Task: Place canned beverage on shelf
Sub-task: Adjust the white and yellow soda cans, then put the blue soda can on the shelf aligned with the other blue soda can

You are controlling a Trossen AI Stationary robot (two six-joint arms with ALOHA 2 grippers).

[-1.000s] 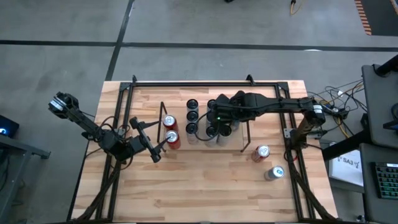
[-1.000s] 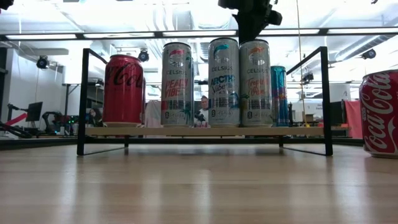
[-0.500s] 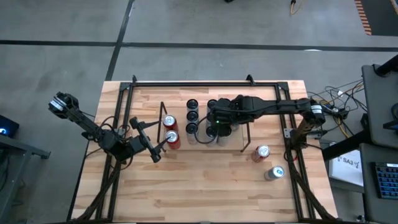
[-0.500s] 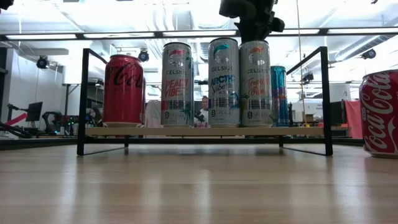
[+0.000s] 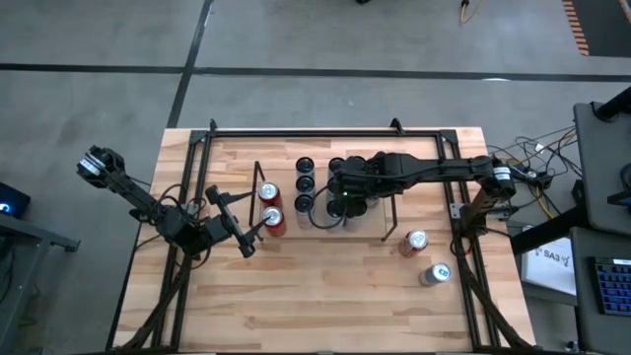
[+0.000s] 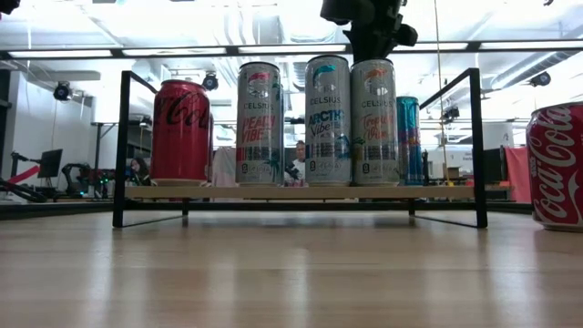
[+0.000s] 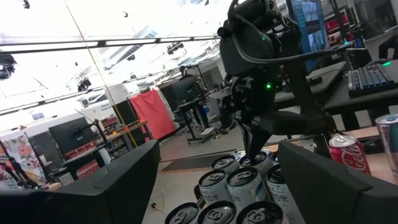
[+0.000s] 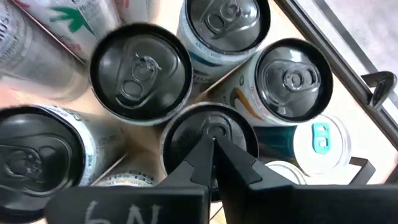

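The shelf (image 6: 301,193), a low wire rack with a light wood base, stands mid-table and holds several tall cans upright on its base. Two red cans (image 5: 268,192) stand at its left end. My right gripper (image 8: 212,146) is shut and points steeply down over the black lid (image 8: 186,134) of one tall can (image 6: 373,118) in the cluster. My left gripper (image 5: 242,222) waits open by the shelf's left end, higher than the red cans and holding nothing. My right gripper's shut fingertips (image 8: 208,155) stand from above at the middle of that can's lid (image 8: 214,127). Whether they touch the lid or hover just over it, I cannot tell. The can stands upright on the shelf's base.
Two more cans stand on the table right of the shelf: a red one (image 5: 413,242) and a silver one (image 5: 434,274). A black tubular frame (image 5: 325,130) runs around the table. Bare wood lies along the near edge (image 5: 325,316).
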